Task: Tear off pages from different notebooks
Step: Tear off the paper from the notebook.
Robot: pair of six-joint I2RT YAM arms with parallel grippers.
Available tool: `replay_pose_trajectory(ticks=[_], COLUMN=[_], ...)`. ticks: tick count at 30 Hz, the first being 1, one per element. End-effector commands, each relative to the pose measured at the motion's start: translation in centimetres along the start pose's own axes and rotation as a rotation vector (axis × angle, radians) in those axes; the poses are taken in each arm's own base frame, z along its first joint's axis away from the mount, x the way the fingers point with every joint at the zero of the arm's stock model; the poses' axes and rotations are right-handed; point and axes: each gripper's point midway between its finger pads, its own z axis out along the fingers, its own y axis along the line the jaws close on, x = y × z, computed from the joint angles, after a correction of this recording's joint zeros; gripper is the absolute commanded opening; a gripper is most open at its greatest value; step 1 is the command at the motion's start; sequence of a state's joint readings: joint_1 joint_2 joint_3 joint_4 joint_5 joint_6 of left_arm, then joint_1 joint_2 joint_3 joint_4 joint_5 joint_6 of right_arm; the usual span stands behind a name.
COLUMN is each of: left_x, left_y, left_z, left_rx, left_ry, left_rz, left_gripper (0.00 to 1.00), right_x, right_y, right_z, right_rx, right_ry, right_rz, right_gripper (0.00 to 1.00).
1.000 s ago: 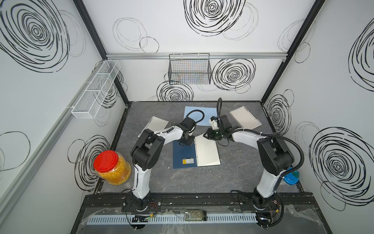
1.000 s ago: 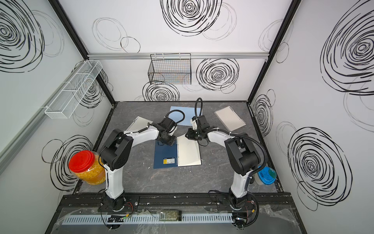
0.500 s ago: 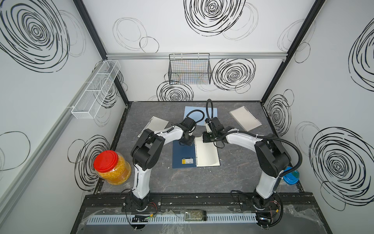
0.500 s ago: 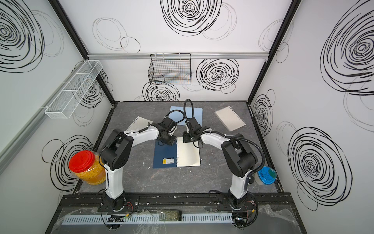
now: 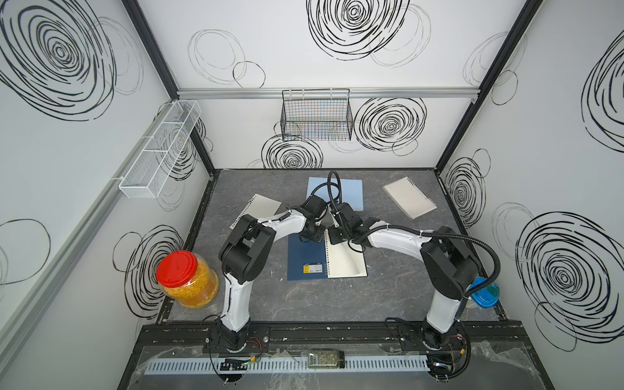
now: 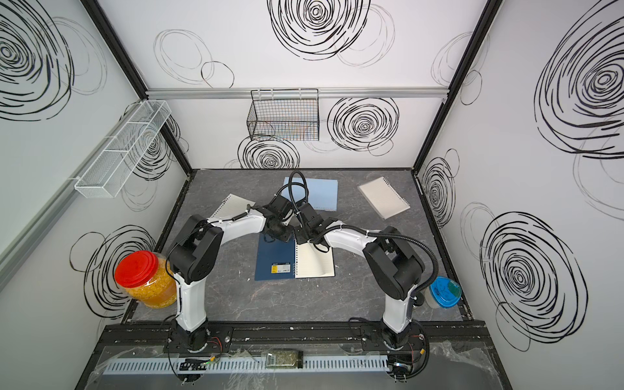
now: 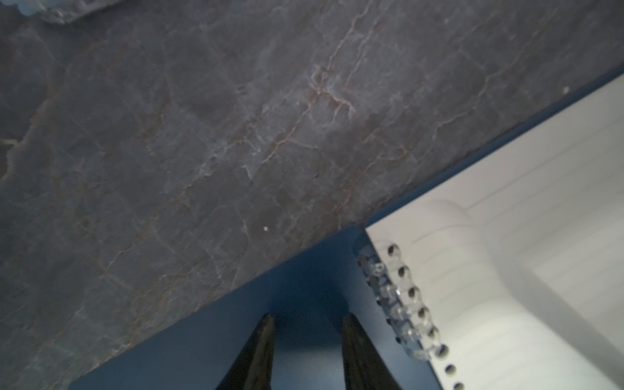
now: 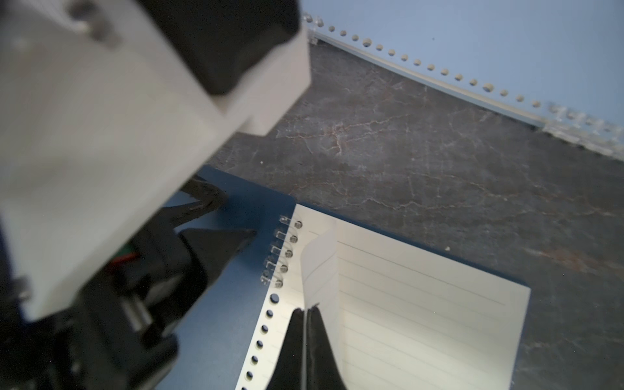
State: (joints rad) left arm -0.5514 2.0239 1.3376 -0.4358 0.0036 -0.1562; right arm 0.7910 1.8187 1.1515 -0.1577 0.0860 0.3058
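At the far end of the near-to-far spiral (image 8: 278,256) of the mid-table navy notebook (image 5: 305,258), the right gripper (image 8: 305,309) clenches the curled top page (image 8: 320,266) just right of it, the left gripper (image 7: 305,320), jaws apart and empty, on the cover (image 7: 219,344) just left.

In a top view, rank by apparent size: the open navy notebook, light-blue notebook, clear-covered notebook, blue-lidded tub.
1. open navy notebook, spread flat.
2-3. light-blue notebook and clear-covered notebook: about alike; the light-blue one is partly hidden, so unranked.
4. blue-lidded tub, partly hidden too.
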Motion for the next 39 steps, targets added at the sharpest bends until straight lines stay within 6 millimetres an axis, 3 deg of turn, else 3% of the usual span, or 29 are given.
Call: replay_pose_trajectory(ticks=[1,5,8,19,25,28,34,39], left_x=[6.6,6.7,6.8,6.0,5.9,6.1,6.7,3.9], left_y=[0.8,1.3,1.5,1.8,4.2,5.7,7.3,6.1], left_z=[3.5,3.8,3.9,3.4,2.8,2.0,0.1,-2.6], left_rx=[-0.01,-0.015,-0.021,-0.029,-0.067,-0.083,-0.12,-0.081], left_ry=[0.228,0.232,0.238,0.22,0.2,0.177,0.143,0.063], left_rz=[-0.037,-0.058,-0.059,-0.065,-0.128,-0.175,-0.226,-0.209], left_gripper=[0.37,0.36,0.36,0.35,0.35,0.34,0.34,0.37], right_x=[0.9,6.7,8.0,5.0,4.3,4.1,4.3,3.8], right_y=[4.3,12.5,14.5,12.7,10.3,9.5,9.8,10.1], right_z=[-1.1,-3.1,-3.9,-6.8,-8.2,-8.4,-8.2,-8.3], right_rx=[-0.075,-0.332,-0.359,-0.297,-0.319,-0.332,-0.354,-0.365], right_ry=[-0.042,-0.035,-0.047,-0.202,-0.247,-0.239,-0.221,-0.231], right_rz=[-0.172,-0.442,-0.466,-0.31,-0.223,-0.205,-0.222,-0.199], right_gripper=[0.0,0.0,0.0,0.0,0.0,0.0,0.0,0.0])
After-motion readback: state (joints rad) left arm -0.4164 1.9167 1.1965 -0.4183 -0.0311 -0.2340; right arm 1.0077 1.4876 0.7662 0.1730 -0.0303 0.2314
